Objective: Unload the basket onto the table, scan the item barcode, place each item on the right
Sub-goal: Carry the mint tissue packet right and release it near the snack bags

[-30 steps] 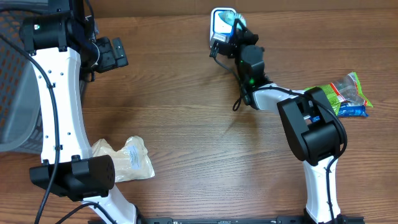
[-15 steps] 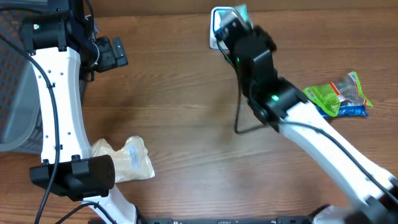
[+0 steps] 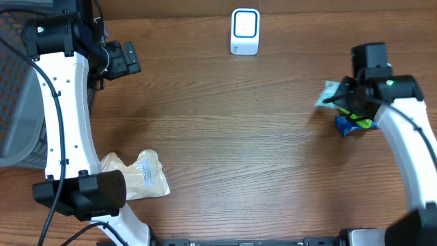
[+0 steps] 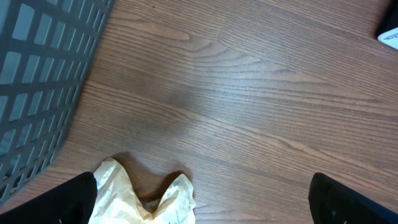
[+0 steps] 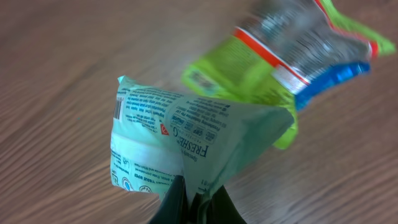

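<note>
Far left, L gripper point(image 3: 126, 60) is seen w/ fingers spread, nothing held. Far centre, scanner point(image 3: 244, 31) is seen unattended. At right, 1 pale-green pkt point(image 5: 180, 137) is pinched in R gripper point(image 5: 194, 190), well apart from scanner; scan judged already done

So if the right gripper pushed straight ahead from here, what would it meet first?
Probably the lime-green bag lying beyond the pale packet pinched in the right gripper; depth is unclear, so perhaps the table.
</note>
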You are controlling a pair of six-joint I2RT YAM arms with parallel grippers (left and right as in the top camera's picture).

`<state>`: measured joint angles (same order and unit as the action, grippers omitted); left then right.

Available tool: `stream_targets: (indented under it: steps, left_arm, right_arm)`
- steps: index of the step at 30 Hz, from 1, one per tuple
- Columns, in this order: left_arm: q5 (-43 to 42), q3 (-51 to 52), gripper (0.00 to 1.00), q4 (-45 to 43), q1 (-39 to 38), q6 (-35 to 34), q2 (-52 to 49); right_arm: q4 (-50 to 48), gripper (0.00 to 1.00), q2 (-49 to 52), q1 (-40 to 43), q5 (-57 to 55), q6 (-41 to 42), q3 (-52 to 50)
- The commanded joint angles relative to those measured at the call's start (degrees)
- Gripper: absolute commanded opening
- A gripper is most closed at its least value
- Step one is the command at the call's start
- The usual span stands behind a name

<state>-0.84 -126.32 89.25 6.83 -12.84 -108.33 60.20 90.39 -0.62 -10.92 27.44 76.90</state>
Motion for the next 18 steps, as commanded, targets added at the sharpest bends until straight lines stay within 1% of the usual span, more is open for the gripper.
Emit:
stream_targets:
  steps: [1,2,3,4,5,6,8,11,12,15,16,18]
  left_arm:
    - [-0.2,-0.8,1.00,0.0,0.3,1.5,0.8]
    - [-0.2,-0.8,1.00,0.0,0.3,1.5,0.8]
    - [-0.2,-0.8,1.00,0.0,0.3,1.5,0.8]
    - [-0.2,-0.8,1.00,0.0,0.3,1.5,0.8]
    - [-0.2,-0.8,1.00,0.0,0.3,1.5,0.8]
    - [-0.2,-0.8,1.00,0.0,0.3,1.5,0.8]
    - [-0.2,-0.8,1.00,0.0,0.3,1.5,0.8]
    - [-0.2,-0.8,1.00,0.0,0.3,1.5,0.8]
    - [-0.2,-0.8,1.00,0.0,0.3,1.5,0.8]
    - [-0.2,-0.8,1.00,0.0,0.3,1.5,0.8]
    - [-0.2,-0.8,1.00,0.0,0.3,1.5,0.8]
    - [-0.2,-0.8,1.00,0.0,0.3,1.5,0.8]
  right_arm:
    - [0.7,0.04,4.4,3.0,0.8,2.6,0.3]
    - [1.2,0.13,5.7,3.3,0.7,2.6,0.3]
    - [1.6,0.24,6.7,3.3,0.7,2.6,0.3]
    - [2.5,0.46,7.7,3.3,0.7,2.6,0.3]
    - [3.1,0.52,7.8,3.3,0.7,2.6,0.3]
    - [3.8,0.55,7.6,3.3,0.7,2.6,0.4]
    - [5.5,0.57,6.9,3.3,0.8,2.2,1.6]
    - [8.4,0.59,5.8,3.2,2.3,0.9,4.5]
    - [9.2,0.60,5.4,3.2,5.5,-1.4,5.8]
    - [9.4,0.60,4.8,2.1,21.1,-9.3,10.1]
    - [8.4,0.63,4.8,1.2,26.4,-10.4,10.4]
    - [6.8,0.64,4.9,-0.9,32.6,-11.3,10.3]
